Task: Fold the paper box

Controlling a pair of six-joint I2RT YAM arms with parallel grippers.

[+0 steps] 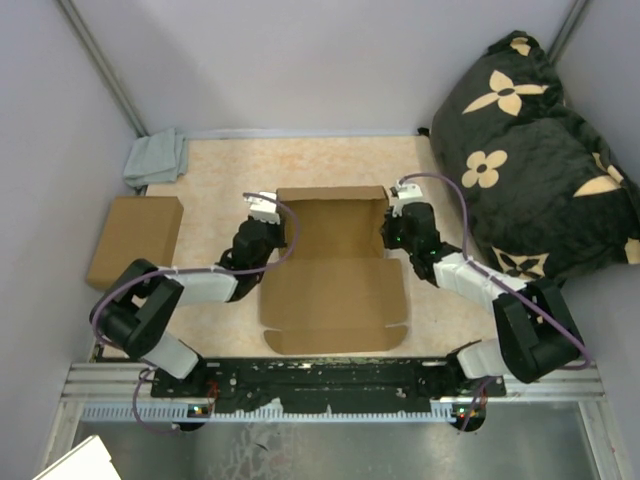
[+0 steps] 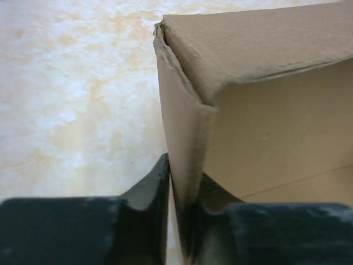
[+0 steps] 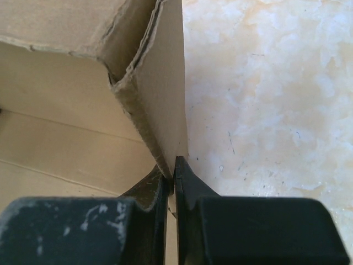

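The paper box [image 1: 333, 262] is brown cardboard, half formed in the middle of the table, its side walls raised and its lid flap lying flat toward me. My left gripper [image 1: 276, 222] is shut on the box's left side wall [image 2: 182, 138]; one finger is outside it and one inside. My right gripper [image 1: 392, 226] is shut on the box's right side wall [image 3: 160, 110], pinching its doubled edge. Both walls stand upright at the box's far corners.
A second, closed brown box [image 1: 135, 240] lies at the left. A grey cloth [image 1: 157, 157] sits at the back left corner. A black flowered cushion [image 1: 535, 150] fills the back right. Grey walls close in the table on both sides.
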